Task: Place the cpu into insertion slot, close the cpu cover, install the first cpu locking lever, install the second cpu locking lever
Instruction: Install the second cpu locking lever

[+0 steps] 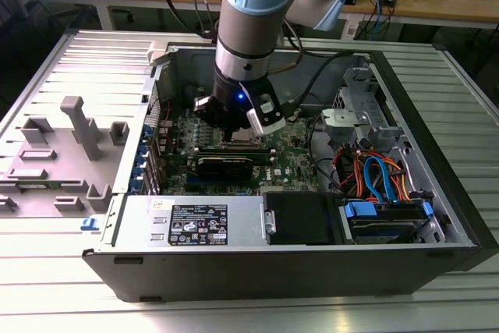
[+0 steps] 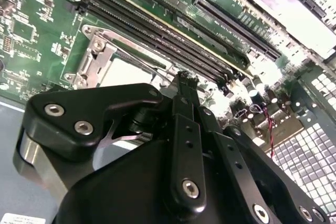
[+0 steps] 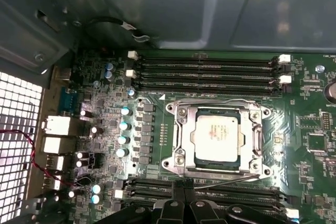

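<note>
Silver-topped square cpu [image 3: 219, 140] sits seated in the insertion slot under the closed silver frame cpu cover [image 3: 184, 139]; the black gripper [image 3: 183, 186], fingers pinched together, hovers beside the socket with levers seemingly outstanding.

An open grey metal computer case [image 1: 437, 193] lies on a slatted metal table [image 1: 47, 302], its green circuit board [image 1: 296, 165] flat inside, toward the exterior view's left. On the board, the small square silver-topped cpu [image 3: 216, 135] sits in the square silver-rimmed insertion slot [image 3: 181, 158], with the thin silver frame-shaped cpu cover [image 3: 253, 134] lying flat around it. Long black memory slots [image 3: 210, 72] run along two opposite sides of the slot. The black two-fingered gripper [image 2: 185, 80] is just beside the slot, directly above one bank of memory slots.
</note>
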Controlling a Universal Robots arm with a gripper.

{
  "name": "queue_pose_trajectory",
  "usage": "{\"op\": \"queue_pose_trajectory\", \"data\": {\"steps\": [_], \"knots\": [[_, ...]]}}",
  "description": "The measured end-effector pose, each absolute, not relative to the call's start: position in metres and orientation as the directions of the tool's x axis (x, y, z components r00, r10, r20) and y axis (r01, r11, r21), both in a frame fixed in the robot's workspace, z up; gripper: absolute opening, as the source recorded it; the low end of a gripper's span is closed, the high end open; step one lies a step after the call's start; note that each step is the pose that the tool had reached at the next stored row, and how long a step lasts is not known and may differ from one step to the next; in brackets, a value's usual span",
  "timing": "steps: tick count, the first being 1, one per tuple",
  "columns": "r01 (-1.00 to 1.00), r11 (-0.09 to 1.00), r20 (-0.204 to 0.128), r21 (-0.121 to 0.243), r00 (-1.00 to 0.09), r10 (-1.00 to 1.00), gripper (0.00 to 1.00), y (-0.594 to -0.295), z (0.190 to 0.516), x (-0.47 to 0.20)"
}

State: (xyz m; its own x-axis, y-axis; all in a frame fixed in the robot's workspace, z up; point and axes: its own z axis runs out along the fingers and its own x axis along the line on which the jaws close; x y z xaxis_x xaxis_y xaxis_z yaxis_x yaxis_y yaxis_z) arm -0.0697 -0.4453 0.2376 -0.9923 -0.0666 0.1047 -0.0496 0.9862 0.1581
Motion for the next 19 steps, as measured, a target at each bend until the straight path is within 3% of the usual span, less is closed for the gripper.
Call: {"op": "queue_pose_trajectory", "data": {"steps": [19], "knots": [[-0.056,0.982,0.109,0.183,-0.991,-0.077,0.11,-0.449,0.220,-0.071]]}}
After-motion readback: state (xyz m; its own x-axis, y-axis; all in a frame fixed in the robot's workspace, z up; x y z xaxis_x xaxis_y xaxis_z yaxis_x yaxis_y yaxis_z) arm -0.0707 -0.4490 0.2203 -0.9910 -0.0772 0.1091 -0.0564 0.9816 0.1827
